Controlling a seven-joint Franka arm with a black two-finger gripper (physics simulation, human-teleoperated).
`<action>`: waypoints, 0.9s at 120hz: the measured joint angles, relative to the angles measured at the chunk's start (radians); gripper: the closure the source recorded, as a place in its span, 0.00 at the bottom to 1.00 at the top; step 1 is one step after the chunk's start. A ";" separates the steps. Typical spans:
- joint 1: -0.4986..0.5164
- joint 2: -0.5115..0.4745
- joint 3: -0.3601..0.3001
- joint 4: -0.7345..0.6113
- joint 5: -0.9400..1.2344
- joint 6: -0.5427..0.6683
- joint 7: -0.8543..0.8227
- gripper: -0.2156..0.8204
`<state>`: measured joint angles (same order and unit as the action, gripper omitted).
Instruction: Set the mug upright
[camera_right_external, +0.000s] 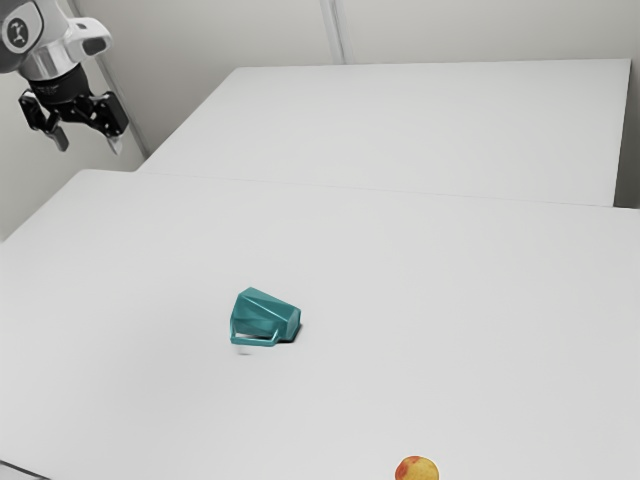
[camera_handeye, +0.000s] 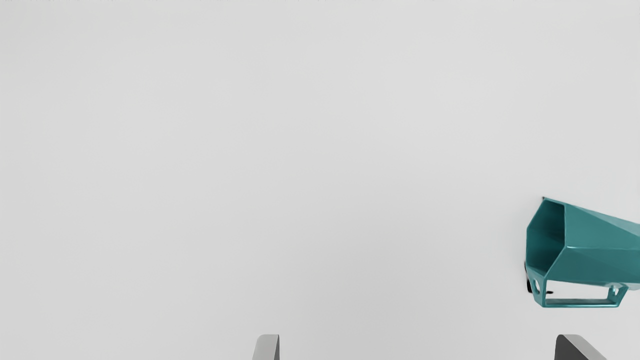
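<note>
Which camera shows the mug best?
The wrist view: the mug is close up, and you can see into its mouth and see its handle, though its base is cut off. The exterior view shows it whole, lying down, but smaller.

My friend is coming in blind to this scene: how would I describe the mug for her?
On the white table, find the teal mug lying on its side. Its angular body and handle set it apart from the round, yellow-and-red fruit.
</note>
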<state>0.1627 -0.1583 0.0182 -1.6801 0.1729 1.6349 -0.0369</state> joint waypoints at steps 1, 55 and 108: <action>0.000 0.000 0.000 0.000 0.000 0.001 0.001 0.21; 0.004 0.064 0.001 -0.062 -0.116 0.086 0.016 0.21; 0.031 0.235 0.052 -0.264 -0.580 0.120 0.003 0.21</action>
<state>0.1939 0.0769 0.0702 -1.9446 -0.4072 1.7552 -0.0342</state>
